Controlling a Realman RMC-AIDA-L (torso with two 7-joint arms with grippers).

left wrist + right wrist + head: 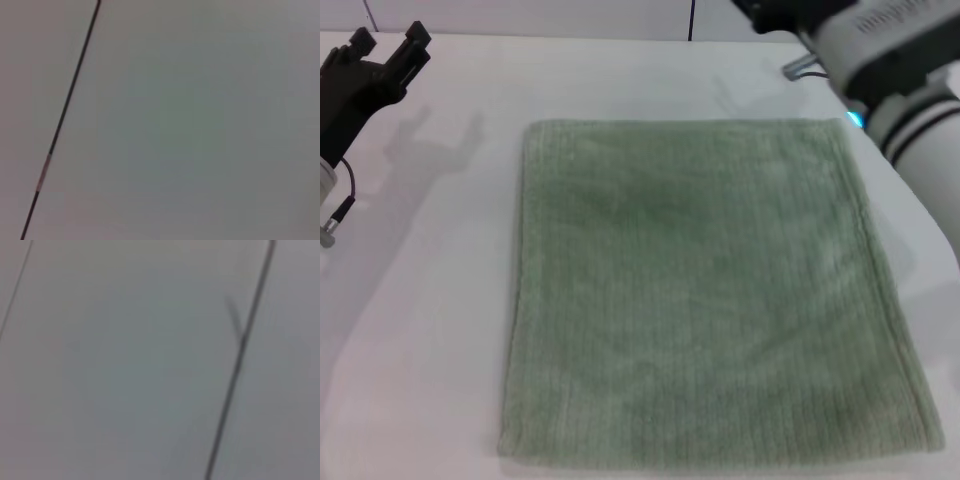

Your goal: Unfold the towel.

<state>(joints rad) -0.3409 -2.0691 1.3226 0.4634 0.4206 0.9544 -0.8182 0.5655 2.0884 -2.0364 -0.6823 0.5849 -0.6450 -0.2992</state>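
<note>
One towel (705, 295) flat, one left hand (388, 52) apart

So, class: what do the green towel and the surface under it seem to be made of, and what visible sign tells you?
The towel: soft terry-type cloth, pale sage green, matte, judging by its fine ribbed lines, fuzzy nap and hemmed edges. The table: a smooth, hard white surface, perhaps laminate or painted board; it shows soft shadows and no grain, so the exact material stays open.
</note>
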